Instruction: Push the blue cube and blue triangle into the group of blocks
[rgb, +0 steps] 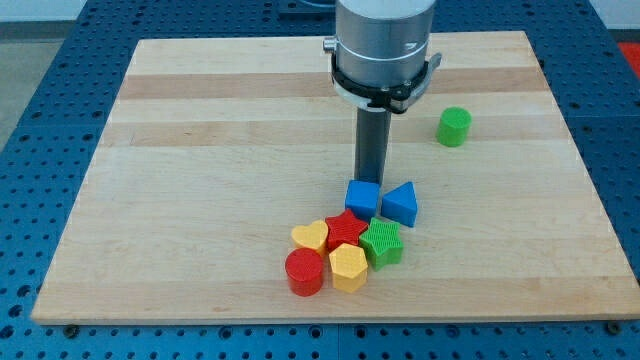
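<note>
The blue cube (362, 198) and the blue triangle (401, 204) lie side by side at the board's lower middle. My tip (372, 181) stands low, right behind the cube, touching or nearly touching it, left of the triangle. Right below them is the group: a red star (345, 229), a green star-shaped block (382, 243), a yellow heart (311, 236), a yellow hexagon (348, 266) and a red cylinder (304, 272). The cube touches the red star; the triangle sits just above the green block.
A green cylinder (454, 126) stands alone at the upper right. The wooden board (200, 150) lies on a blue perforated table. The arm's grey body (385, 45) hangs over the board's top middle.
</note>
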